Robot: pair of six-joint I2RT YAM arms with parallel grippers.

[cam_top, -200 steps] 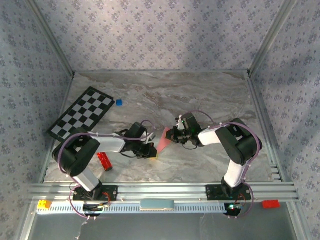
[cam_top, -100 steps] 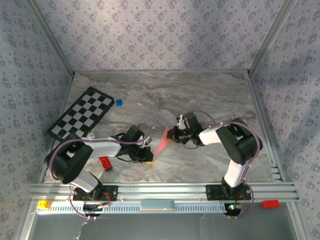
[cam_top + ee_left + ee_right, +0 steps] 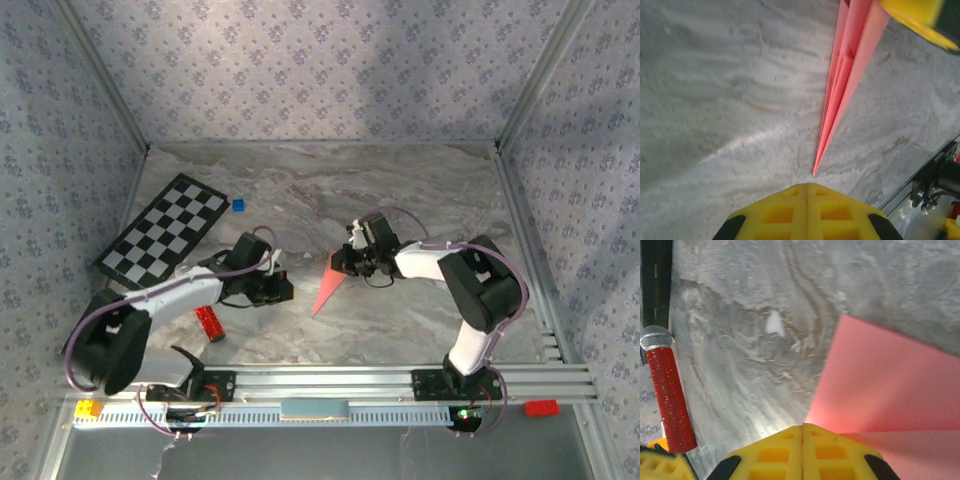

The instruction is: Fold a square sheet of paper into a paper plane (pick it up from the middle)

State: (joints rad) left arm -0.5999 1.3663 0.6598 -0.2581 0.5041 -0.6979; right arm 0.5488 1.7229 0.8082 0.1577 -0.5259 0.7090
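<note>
Top view: 2 arms, 1 paper plane (image 3: 327, 287), pink, just below frame centre. Sharp tip points lower left; wide end is at the R gripper (image 3: 341, 262), which is clamped on it. L gripper (image 3: 281, 290) sits left of the plane, apart from it, fingers together, nothing in it. Also on the table (image 3: 430, 190): 1 checkerboard (image 3: 165, 228) upper left, 1 blue cube (image 3: 238, 205) just beside its right corner, 1 red glittery bar (image 3: 208, 322) lower left. L wrist view: L gripper (image 3: 807, 194) bottom centre, 2 yellow fingers pressed together, empty. The paper plane (image 3: 842, 85) runs from top right down to its tip just above them, centre crease showing. 1 yellow finger (image 3: 914, 17) of the R gripper is at its top end. R wrist view: R gripper (image 3: 802, 436) bottom centre, closed, w/ the paper plane (image 3: 890, 385) fanning out to the right from it. 1 red glittery bar (image 3: 669, 400) at left edge.
</note>
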